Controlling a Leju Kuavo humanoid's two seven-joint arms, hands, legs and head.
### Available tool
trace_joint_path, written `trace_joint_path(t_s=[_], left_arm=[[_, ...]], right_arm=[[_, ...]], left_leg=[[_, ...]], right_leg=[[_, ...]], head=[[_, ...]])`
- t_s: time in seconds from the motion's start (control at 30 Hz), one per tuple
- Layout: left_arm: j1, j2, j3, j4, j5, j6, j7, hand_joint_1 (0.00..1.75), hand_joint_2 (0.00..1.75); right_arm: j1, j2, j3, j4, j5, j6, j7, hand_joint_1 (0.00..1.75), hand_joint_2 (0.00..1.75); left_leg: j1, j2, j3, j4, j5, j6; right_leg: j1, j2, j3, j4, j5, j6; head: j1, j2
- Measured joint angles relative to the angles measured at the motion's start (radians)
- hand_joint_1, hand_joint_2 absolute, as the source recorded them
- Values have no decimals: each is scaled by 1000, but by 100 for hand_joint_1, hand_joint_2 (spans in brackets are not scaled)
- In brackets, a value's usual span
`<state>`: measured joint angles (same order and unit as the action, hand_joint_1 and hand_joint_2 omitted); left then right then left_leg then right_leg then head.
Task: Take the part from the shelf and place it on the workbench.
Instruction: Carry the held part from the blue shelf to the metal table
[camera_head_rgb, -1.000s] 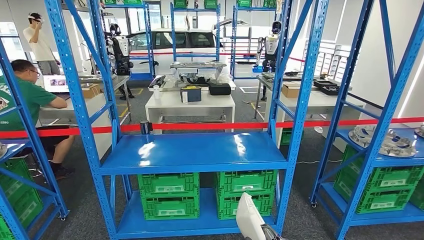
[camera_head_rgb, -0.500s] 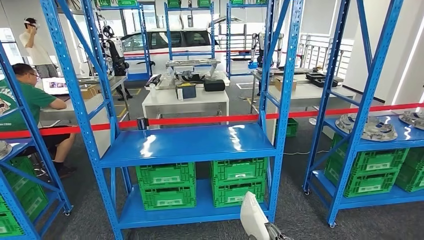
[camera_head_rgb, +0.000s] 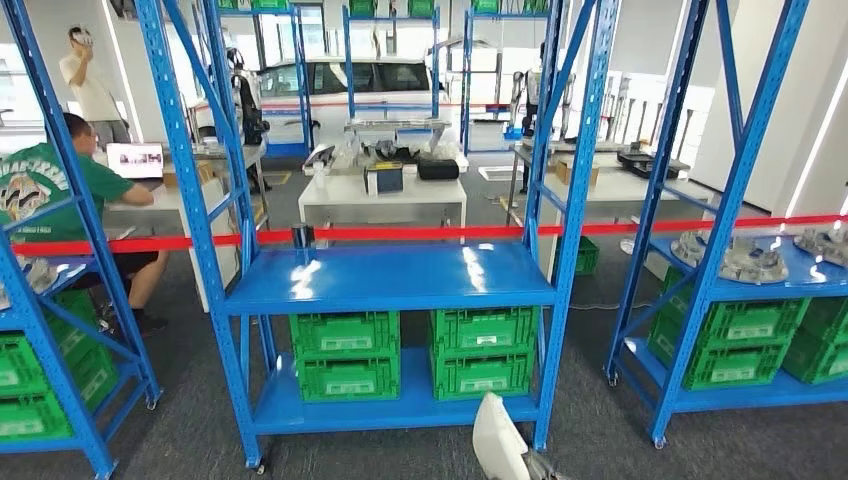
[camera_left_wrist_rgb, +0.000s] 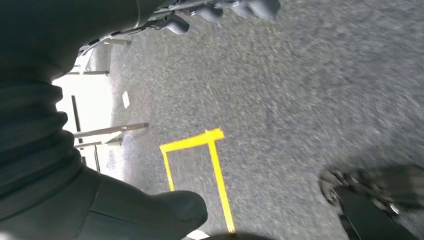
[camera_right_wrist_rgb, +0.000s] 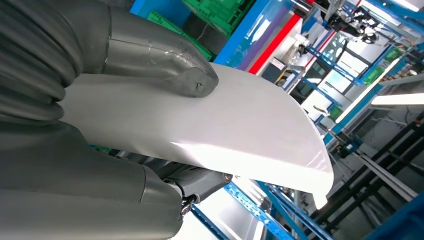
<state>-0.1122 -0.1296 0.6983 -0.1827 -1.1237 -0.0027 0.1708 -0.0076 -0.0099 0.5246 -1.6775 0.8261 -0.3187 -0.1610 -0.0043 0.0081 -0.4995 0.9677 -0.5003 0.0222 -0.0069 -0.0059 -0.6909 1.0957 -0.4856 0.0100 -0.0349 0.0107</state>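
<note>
Your right hand (camera_right_wrist_rgb: 125, 100) pinched the white part (camera_right_wrist_rgb: 225, 135) between thumb and fingers, mid-carry; next, keep backing away from the shelf (camera_head_rgb: 390, 278); left fingers' state couldn't be told.

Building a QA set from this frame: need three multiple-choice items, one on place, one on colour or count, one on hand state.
1. Where are the green crates of the middle rack?
A. bottom shelf
B. middle shelf
C. floor

2. What colour is the part being carried?
A. black
B. white
C. yellow

3. What is the right hand doing?
A. hanging free
B. pressing a shelf
C. gripping the part

Key: 1 A, the crates sit under the bare blue shelf; 2 B, glossy white panel; 3 C, the thumb lies on top and fingers show beneath.
</note>
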Motion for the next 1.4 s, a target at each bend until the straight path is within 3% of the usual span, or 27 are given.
trace_joint_path(t_s=[0.07, 0.1, 0.13, 0.2, 0.27, 0.3, 0.33, 0.4, 0.47, 0.57, 0.6, 0.67, 0.7, 0.73, 0.8, 0.83, 0.9, 0.93, 1.0, 1.07, 1.1, 1.13, 1.17, 1.23, 1.3, 1.33, 1.4], left_arm=[[0, 2, 0, 0, -2, 0, 4, 0, 175], [1, 2, 0, 0, -3, 0, 6, 0, 175], [3, 2, 0, 0, -5, 0, 7, 0, 175], [6, 2, 0, 1, -6, 0, 8, 0, 175], [8, 3, 0, 1, -4, 3, 7, 0, 175], [8, 3, 1, 0, -2, 6, 5, 0, 175], [9, 3, 2, 0, -1, 8, 2, 0, 175], [10, 4, 4, 1, -2, 10, -1, 0, 175], [12, 6, 5, 1, -6, 11, -2, 0, 175], [12, 6, 5, 3, -8, 12, -2, 0, 175], [12, 6, 5, 4, -8, 13, -4, 0, 175], [12, 6, 5, 4, -12, 13, -6, 0, 175], [11, 6, 5, 4, -16, 13, -6, 0, 175], [9, 7, 5, 4, -19, 12, -5, 0, 175], [6, 7, 5, 3, -22, 11, -3, 0, 175], [4, 7, 5, 3, -22, 11, -3, 0, 175], [5, 7, 5, 4, -20, 11, -5, 0, 175], [6, 7, 5, 4, -20, 11, -6, 0, 175], [8, 8, 5, 4, -19, 12, -9, 0, 175], [8, 8, 6, 4, -20, 12, -9, 0, 175], [8, 8, 6, 4, -21, 12, -7, 0, 175], [8, 7, 6, 4, -22, 12, -5, 0, 175], [9, 7, 6, 5, -22, 12, -4, 0, 175], [9, 6, 6, 5, -22, 12, -1, 0, 175], [8, 6, 6, 5, -23, 12, -2, 0, 175], [8, 6, 6, 4, -23, 13, -2, 0, 175], [9, 6, 6, 4, -22, 13, -2, 0, 175]], right_arm=[[-1, 0, -1, 4, 0, 3, 2, 175, 175], [-1, 0, -1, 6, 0, 5, 4, 175, 175], [-1, 0, -1, 7, 0, 7, 6, 175, 175], [-1, 0, -1, 10, 0, 9, 10, 175, 175], [-2, 0, -1, 10, 0, 8, 10, 175, 175], [-3, 0, -1, 10, 0, 8, 11, 175, 175], [-3, 0, -1, 10, 0, 8, 11, 175, 175], [-2, 0, -1, 10, 0, 7, 11, 175, 175], [-2, 0, -1, 10, 1, 6, 12, 175, 175], [4, 0, -2, 9, 5, 4, 22, 175, 175], [9, 0, -2, 8, 6, 5, 26, 175, 175], [18, 0, -4, 7, 6, 8, 31, 175, 175], [20, 0, -4, 7, 5, 10, 32, 175, 175], [21, 0, -4, 6, 4, 12, 32, 175, 175], [21, 0, -5, 2, 2, 14, 32, 175, 175], [21, 0, -5, 0, 0, 16, 33, 175, 175], [22, 0, -5, -1, -4, 22, 36, 175, 175], [24, -1, -6, -1, -7, 25, 38, 175, 175], [27, -2, -7, -1, -11, 30, 43, 175, 175], [27, -4, -8, -1, -14, 33, 45, 175, 175], [27, -5, -9, -1, -15, 33, 45, 175, 175], [27, -6, -9, -1, -17, 33, 45, 175, 175], [28, -8, -9, -1, -18, 33, 45, 175, 175], [28, -9, -10, -1, -19, 34, 45, 175, 175], [28, -9, -10, -1, -21, 35, 46, 175, 175], [28, -9, -10, -1, -21, 36, 45, 175, 175], [30, -10, -10, -1, -22, 40, 45, 175, 175]], left_leg=[[-1, 2, -34, 7, 21, 6], [-1, 3, -51, 12, 31, 5], [-1, 4, -68, 19, 39, 4], [2, 4, -105, 36, 54, -2], [3, 3, -136, 56, 67, -13], [2, 2, -145, 63, 72, -20], [1, 2, -149, 66, 80, -26], [3, 1, -153, 66, 92, -39], [6, -1, -168, 92, 55, -50], [10, -4, -203, 248, -89, -61], [11, -4, -206, 303, -112, -62], [11, -5, -178, 337, -86, -59], [10, -5, -141, 304, -58, -54], [9, -6, -87, 242, -41, -47], [2, -8, 20, 89, -54, -35], [-3, -9, 50, 37, -67, -30], [-9, -9, 53, 6, -64, -22], [-9, -6, 45, 3, -52, -14], [-6, -1, 20, 0, -24, 2], [-5, 2, -11, 2, 4, 9], [-5, 3, -28, 4, 18, 8], [-5, 4, -46, 7, 31, 7], [-3, 5, -67, 13, 44, 4], [0, 7, -114, 32, 67, -4], [1, 6, -150, 56, 82, -16], [1, 6, -159, 64, 90, -22], [2, 5, -166, 66, 106, -35]], right_leg=[[-1, 1, -30, 137, -88, 5], [-2, 1, -34, 187, -101, 7], [-2, 0, -21, 203, -92, 8], [-5, 0, 53, 134, -44, 10], [-5, 2, 148, 2, -46, 8], [-3, 3, 176, -44, -60, 4], [-1, 5, 187, -68, -73, -2], [0, 6, 177, -74, -64, -19], [-1, 3, 158, -75, -44, -38], [0, 1, 118, -75, -8, -50], [2, 1, 104, -74, 4, -50], [7, 0, 72, -72, 30, -48], [9, 0, 56, -71, 43, -47], [10, 0, 42, -70, 55, -45], [11, -1, 26, -70, 77, -37], [10, -2, 24, -72, 88, -32], [4, -4, 20, -80, 108, -20], [1, -2, 15, -77, 103, -14], [-2, 3, -5, -28, 31, -5], [-4, 5, -28, 89, -83, 2], [-5, 5, -34, 151, -112, 4], [-5, 5, -31, 197, -113, 6], [-5, 5, -16, 214, -90, 7], [-6, 4, 67, 146, -39, 11], [-5, 6, 179, 0, -63, 7], [-3, 7, 211, -51, -84, 2], [1, 8, 216, -76, -95, -17]], head=[[1, 0], [1, 0], [1, 0], [1, 0], [1, 0], [1, 0], [1, 0], [0, 0], [0, 0], [-1, 0], [-2, 0], [-2, 0], [-2, 0], [-1, 0], [-1, 0], [0, 0], [0, 0], [0, 0], [1, 0], [1, 0], [1, 0], [1, 0], [1, 0], [2, 0], [2, 0], [3, 0], [2, 0]])
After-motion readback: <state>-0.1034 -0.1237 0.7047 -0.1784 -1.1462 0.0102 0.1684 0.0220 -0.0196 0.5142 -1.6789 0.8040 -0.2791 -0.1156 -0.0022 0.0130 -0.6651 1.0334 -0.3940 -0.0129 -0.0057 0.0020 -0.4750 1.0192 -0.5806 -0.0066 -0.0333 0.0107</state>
